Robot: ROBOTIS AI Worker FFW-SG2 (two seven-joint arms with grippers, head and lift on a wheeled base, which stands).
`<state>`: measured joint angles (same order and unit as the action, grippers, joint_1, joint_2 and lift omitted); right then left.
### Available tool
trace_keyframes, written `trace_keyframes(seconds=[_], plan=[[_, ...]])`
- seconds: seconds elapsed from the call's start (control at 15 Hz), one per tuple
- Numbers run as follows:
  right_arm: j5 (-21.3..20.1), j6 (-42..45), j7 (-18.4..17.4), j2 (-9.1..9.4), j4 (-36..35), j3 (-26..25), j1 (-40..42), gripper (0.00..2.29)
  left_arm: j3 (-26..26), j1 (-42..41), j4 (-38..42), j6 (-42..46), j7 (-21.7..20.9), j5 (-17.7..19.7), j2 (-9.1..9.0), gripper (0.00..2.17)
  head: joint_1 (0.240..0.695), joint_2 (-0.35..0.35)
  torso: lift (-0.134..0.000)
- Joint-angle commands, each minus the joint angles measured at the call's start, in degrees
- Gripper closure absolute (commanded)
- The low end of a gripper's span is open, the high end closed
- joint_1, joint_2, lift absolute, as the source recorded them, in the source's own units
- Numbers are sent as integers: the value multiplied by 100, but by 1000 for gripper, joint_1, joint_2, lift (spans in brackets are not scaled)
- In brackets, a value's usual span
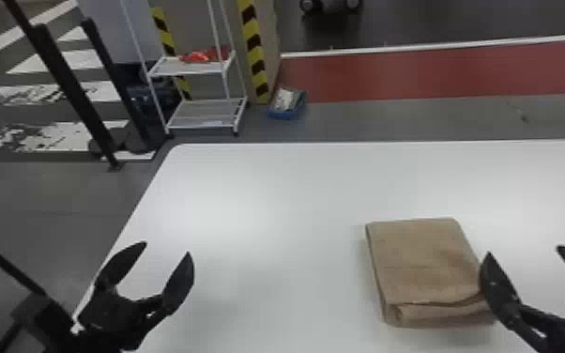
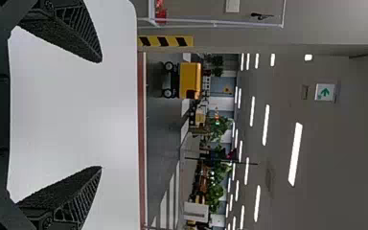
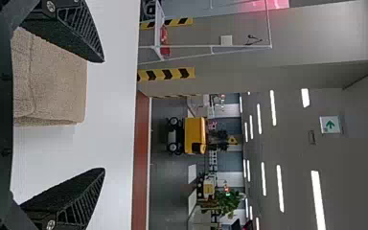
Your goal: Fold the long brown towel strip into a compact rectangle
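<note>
A brown terry-cloth towel (image 1: 422,263), folded into a compact, layered rectangle, lies flat on the right-hand part of a smooth white table (image 1: 267,197) with a rounded far left corner. Its far side looks smooth; along its near side, stacked folds are visible, the upper layer slightly wavy. At the towel's near right corner is the black, two-fingered right gripper (image 1: 524,249), its jaws spread wide with nothing gripped between them. One finger overlaps the towel's edge in the head view; they do not touch. Well apart from the towel, near the table's left edge, is the matching black left gripper (image 1: 166,249), its jaws also wide apart and holding nothing. Beyond the table's far left corner stands a white metal-framed shelf rack (image 1: 202,123) with red items (image 1: 197,57) on its upper shelf. Beside it, a beige pillar (image 1: 270,42) carries yellow-and-black striped tape (image 1: 254,51), and a blue open bin (image 1: 286,114) with pale contents sits on the grey floor at its foot. A broad red floor band (image 1: 413,75) extends rightward. Farther off, the right wrist view shows a yellow wheeled vehicle (image 3: 195,135).
</note>
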<state>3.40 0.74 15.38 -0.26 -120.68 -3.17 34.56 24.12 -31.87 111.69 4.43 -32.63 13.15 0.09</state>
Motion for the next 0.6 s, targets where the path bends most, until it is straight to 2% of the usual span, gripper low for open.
trace_keyframes(seconds=[0.0,0.53], plan=[[-24,0,0,31,0,18,-11,76,-66,-12,1,18,2,-14,-24,90,695,201,-120],[-85,0,0,31,71,36,-46,80,-110,-30,19,53,55,-23,-24,90,695,192,-120]])
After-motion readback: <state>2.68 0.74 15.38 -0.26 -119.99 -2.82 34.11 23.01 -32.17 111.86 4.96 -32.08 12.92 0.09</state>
